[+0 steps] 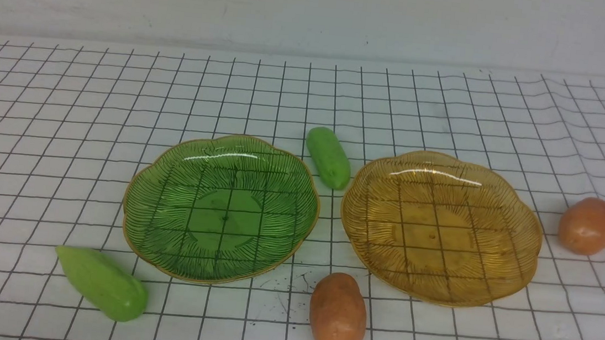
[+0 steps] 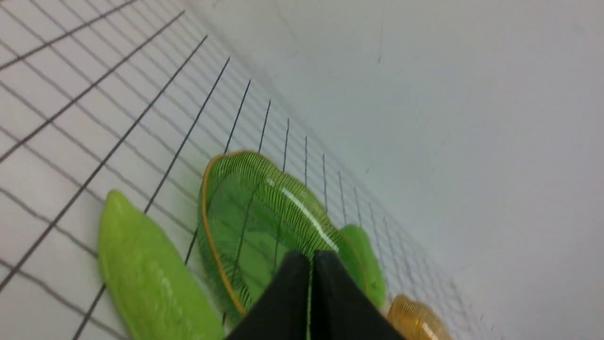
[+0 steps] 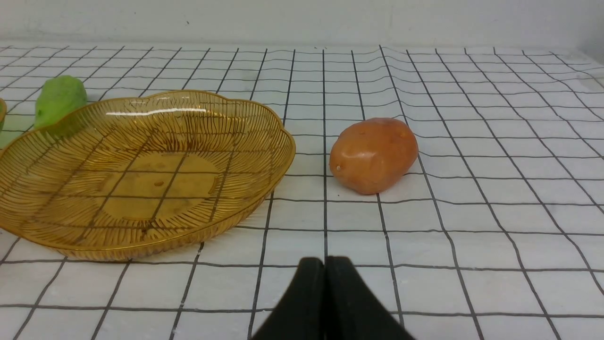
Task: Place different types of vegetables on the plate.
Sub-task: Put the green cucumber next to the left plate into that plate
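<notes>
**Fingers point(image 2: 288, 297) shut on both sides, nothing yet gathered**

On the left gripper point(image 2: 311, 257) the two black fingers were pressed flat together with nothing between them, and the right gripper point(image 3: 324, 264) was closed and bare as well. All four vegetables lay on the gridded table point(image 1: 36, 111). The near cucumber point(image 1: 101, 283) sat just off the green plate point(image 1: 166, 201), close to the left gripper. The far cucumber point(image 1: 328, 157) lay between that plate and the amber plate point(image 1: 496, 233). The front potato point(image 1: 337, 314) was near both rims, and the right potato point(image 1: 589, 225) lay beside the amber plate, not touching it.

The likely step was a reach for the near cucumber. Doing it well would mean spreading the fingers fully before descending. They should close across the narrow width near the middle, since the smooth tapered skin could slip. Then the cucumber should be lifted over the raised scalloped rim and released low.
</notes>
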`<action>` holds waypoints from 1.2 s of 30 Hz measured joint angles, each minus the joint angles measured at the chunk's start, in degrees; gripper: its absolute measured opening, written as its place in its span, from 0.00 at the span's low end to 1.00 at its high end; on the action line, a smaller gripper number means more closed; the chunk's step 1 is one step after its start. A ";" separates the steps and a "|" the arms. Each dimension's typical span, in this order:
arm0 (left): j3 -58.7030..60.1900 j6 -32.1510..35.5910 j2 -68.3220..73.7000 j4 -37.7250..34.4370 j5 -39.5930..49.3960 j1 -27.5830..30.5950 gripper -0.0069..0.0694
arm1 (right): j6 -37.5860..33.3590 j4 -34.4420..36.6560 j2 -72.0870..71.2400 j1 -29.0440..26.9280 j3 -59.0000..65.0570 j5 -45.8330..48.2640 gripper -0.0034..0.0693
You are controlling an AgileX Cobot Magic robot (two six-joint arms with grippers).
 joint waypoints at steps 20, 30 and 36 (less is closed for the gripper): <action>-48.98 10.36 33.82 25.16 57.19 0.00 0.08 | 13.00 42.77 0.00 0.00 0.33 -19.72 0.03; -49.18 9.95 53.43 25.92 52.32 0.00 0.08 | 3.86 40.93 0.94 0.00 -9.58 0.63 0.03; -49.23 9.08 62.78 25.66 48.27 0.00 0.09 | -4.20 35.71 11.27 0.00 -26.17 16.41 0.03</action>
